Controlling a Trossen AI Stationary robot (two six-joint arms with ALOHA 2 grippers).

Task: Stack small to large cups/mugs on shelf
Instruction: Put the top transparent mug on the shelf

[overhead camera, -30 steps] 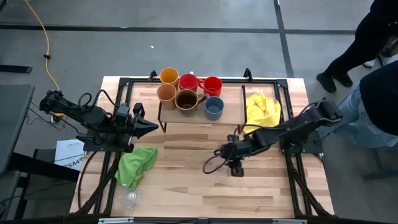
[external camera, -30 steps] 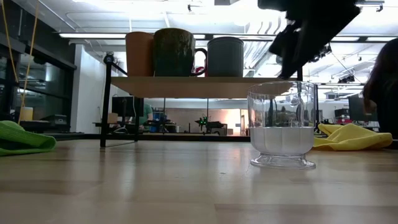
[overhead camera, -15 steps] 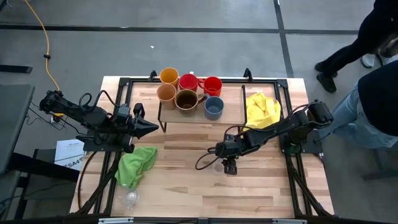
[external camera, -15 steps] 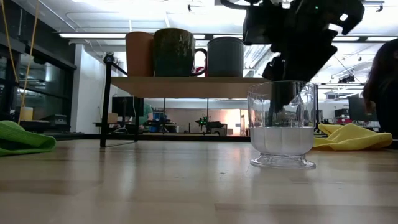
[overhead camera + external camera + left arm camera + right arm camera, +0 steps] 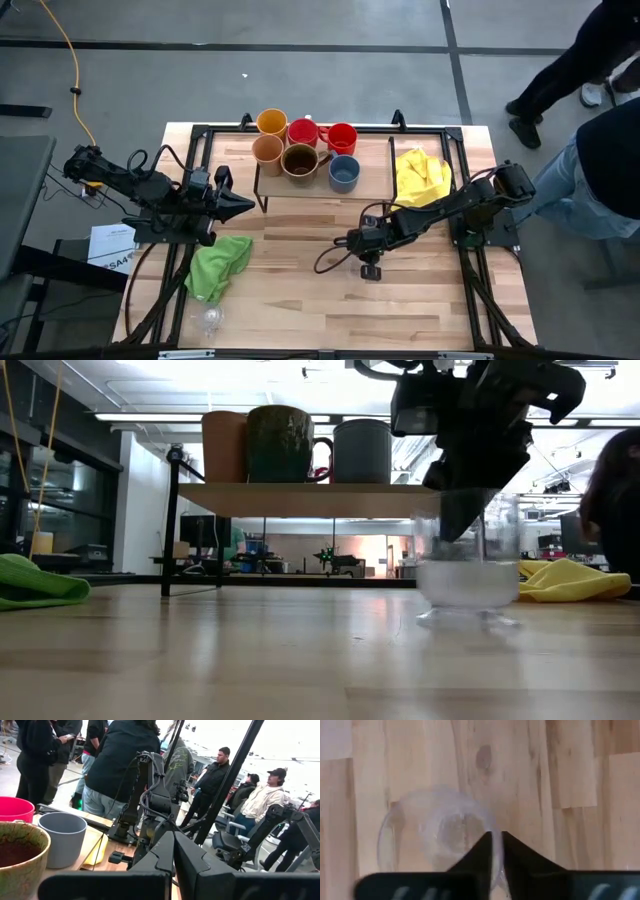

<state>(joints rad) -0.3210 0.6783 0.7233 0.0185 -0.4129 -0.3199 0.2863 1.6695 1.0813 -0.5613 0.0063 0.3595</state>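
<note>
Right gripper [image 5: 368,266] sits mid-table in front of the shelf [image 5: 372,187], fingers pinched on the rim of a clear glass [image 5: 468,565]. Right wrist view shows the two fingertips [image 5: 482,851] nearly together with the glass wall between them, one inside the bowl and one outside. Low view: glass is blurred, foot on or just off the tabletop, can't tell which.

Shelf holds six, all upright, two rows:
- back: yellow-orange cup [image 5: 272,122], red mug [image 5: 303,131], second red mug [image 5: 342,136]
- front: tan cup [image 5: 267,150], brown mug [image 5: 299,160], blue-grey mug [image 5: 344,173]

None are nested, each stands alone, neighbours touching or just beside each other. Handle of the brown mug points toward the blue-grey mug.

Second glass [image 5: 210,318] is near the table's front-left edge, just in front of the green cloth [image 5: 220,264], well apart from the right gripper. Yellow cloth [image 5: 421,176] lies just right of the shelf, near the right arm.

Left gripper [image 5: 243,205] is clenched shut on nothing, parked at the shelf's left end, fingers pointing at it. Left wrist view has brown mug and blue-grey mug close by, red rim behind.

People stand beyond the table's right side; one dark sleeve shows at the edge of the low view.
</note>
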